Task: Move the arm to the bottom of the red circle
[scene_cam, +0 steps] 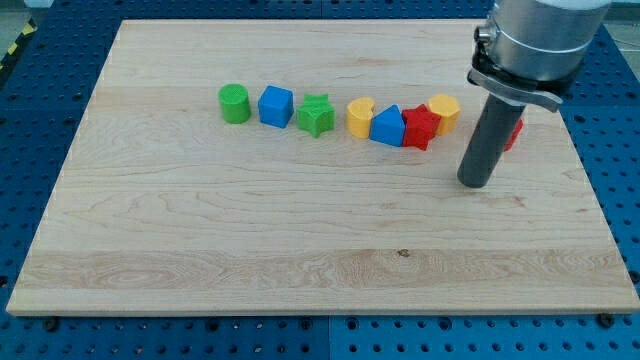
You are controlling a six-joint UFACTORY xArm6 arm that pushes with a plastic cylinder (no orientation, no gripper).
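Note:
The red circle (514,133) sits at the view's right, mostly hidden behind my rod; only its right edge shows. My tip (476,184) rests on the board just below and slightly left of that block. To the left runs a row of blocks: a green circle (234,103), a blue cube (276,105), a green star (316,115), a yellow block (361,116), a blue triangular block (388,126), a red star (419,128) and a yellow hexagon (444,112).
The wooden board (300,250) lies on a blue perforated table (620,110). The arm's grey body (535,45) hangs over the board's top right corner.

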